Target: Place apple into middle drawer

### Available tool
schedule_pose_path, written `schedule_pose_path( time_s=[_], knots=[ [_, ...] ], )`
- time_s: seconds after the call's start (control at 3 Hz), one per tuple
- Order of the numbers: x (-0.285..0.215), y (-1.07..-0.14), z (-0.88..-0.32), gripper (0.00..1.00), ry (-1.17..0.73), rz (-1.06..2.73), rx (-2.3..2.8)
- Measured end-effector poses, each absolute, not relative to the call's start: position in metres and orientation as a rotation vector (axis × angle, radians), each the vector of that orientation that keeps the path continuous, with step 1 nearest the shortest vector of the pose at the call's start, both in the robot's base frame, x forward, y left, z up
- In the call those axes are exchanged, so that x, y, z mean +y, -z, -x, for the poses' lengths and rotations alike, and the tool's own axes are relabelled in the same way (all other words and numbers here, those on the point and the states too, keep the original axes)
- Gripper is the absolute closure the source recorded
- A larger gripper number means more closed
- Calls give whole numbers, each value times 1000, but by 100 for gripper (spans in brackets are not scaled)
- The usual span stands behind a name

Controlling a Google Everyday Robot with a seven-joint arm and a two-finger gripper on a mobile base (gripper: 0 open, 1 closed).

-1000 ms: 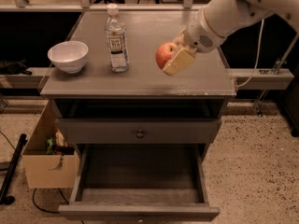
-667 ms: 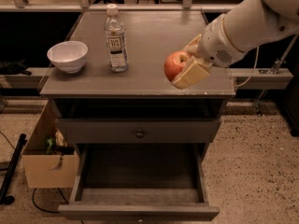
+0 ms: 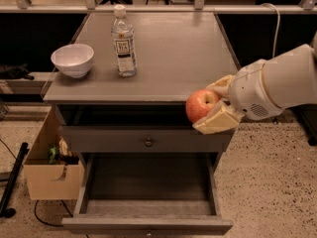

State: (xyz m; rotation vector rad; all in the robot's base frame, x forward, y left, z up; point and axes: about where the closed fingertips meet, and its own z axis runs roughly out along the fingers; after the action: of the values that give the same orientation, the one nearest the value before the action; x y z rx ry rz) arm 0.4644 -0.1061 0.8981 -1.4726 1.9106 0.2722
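The red-orange apple [image 3: 199, 104] is held in my gripper [image 3: 207, 108], whose beige fingers [image 3: 216, 122] are shut around it. The white arm comes in from the right. The apple hangs in the air just in front of the cabinet top's front right edge, higher than the top. The middle drawer [image 3: 148, 206] is pulled out wide open below, its bare grey floor showing. The apple is above and slightly behind the drawer's right side.
A white bowl [image 3: 73, 59] and a clear water bottle [image 3: 123, 41] stand on the grey cabinet top [image 3: 178, 53]. A shut drawer front with a round knob [image 3: 148, 142] sits above the open drawer. A cardboard box [image 3: 45, 175] stands on the floor at the left.
My gripper has carried the apple from over the cabinet top's right side forward and down, past the front edge. The drawer, bowl and bottle have not moved.
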Motion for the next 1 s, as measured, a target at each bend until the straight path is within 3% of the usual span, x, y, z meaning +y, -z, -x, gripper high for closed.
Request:
schedule_pose_path(
  time_s=[0.67,1.0],
  knots=[
    [-88,-875,-462,100,-351,1413,1912],
    [-44,-805,-439,100,-533,1265,1939]
  ],
)
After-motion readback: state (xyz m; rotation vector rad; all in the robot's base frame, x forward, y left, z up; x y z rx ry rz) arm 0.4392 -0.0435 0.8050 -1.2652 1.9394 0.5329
